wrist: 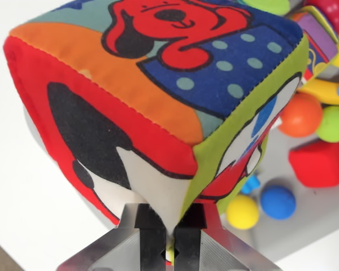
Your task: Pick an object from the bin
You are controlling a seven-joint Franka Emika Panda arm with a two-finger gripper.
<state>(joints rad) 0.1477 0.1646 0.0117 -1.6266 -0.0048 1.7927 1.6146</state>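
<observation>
Metal gripper [161, 237] nearly closed, pinching lower corner of multicoloured soft fabric cube [158, 96]. Behind: grey bin [322, 214] holding yellow ball [242, 212], blue ball [278, 202].

Silver metal end effector [163, 237], angled plates, two black fingers [149, 234]

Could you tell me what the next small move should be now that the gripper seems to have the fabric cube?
Probably a slow, straight lift. The gripper is pinched on the bottom corner of the soft fabric cube, which fills the wrist view, while small balls such as the blue one and a red block lie in the bin beyond. A corner pinch on soft fabric may slip.
</observation>
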